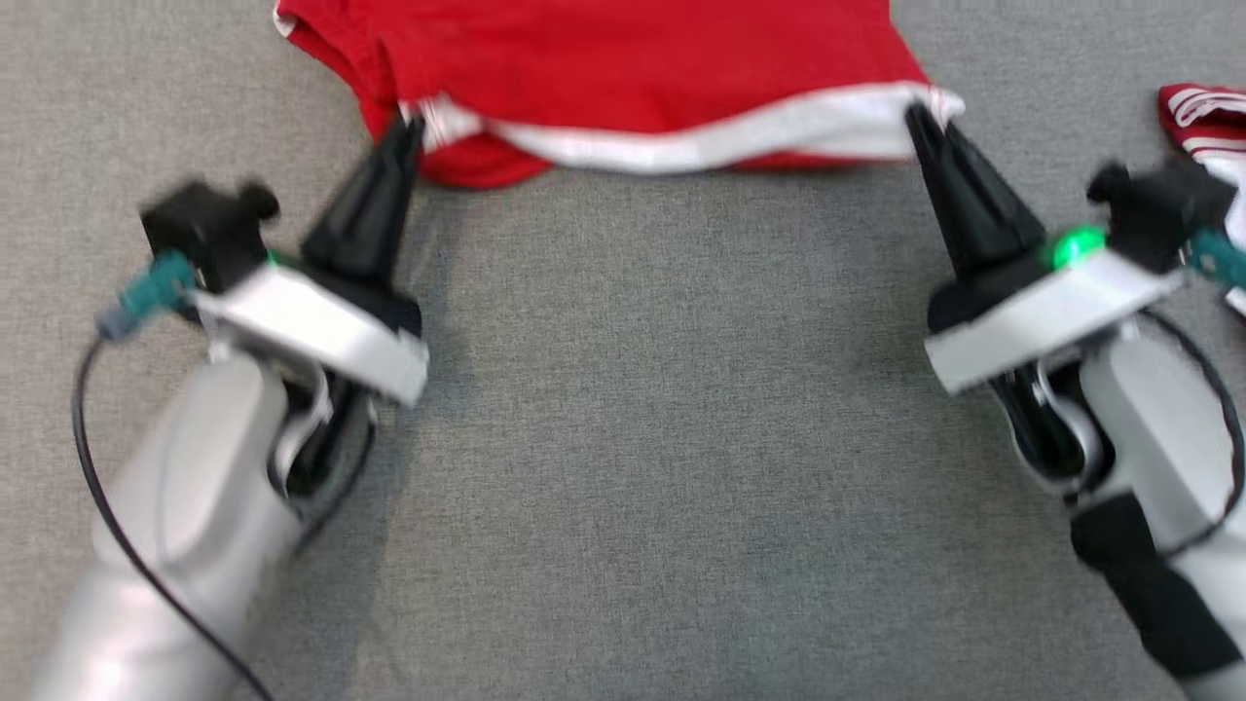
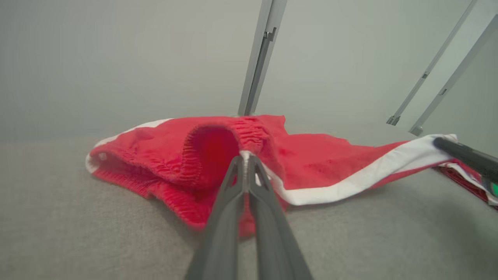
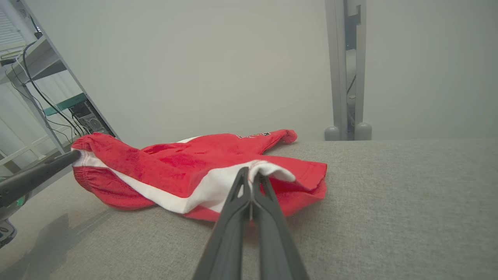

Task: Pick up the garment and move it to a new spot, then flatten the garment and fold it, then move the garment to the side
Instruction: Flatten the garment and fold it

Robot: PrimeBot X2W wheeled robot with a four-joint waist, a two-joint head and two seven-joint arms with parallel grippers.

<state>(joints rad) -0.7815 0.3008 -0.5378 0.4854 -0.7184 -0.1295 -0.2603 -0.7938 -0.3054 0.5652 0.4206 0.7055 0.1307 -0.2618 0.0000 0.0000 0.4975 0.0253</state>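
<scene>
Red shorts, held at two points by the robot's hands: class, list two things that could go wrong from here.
The left hand and right hand each pinch only the thin edge of the shorts, so the cloth may slip out when pulled. The striped garment lies close beside the right hand and could get snagged and dragged along.

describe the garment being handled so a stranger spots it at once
On the grey surface, look to the far side: the red garment spans between the left gripper and right gripper, both pinching its near edge. Unlike the striped red cloth at the right, it carries one broad white band.
</scene>
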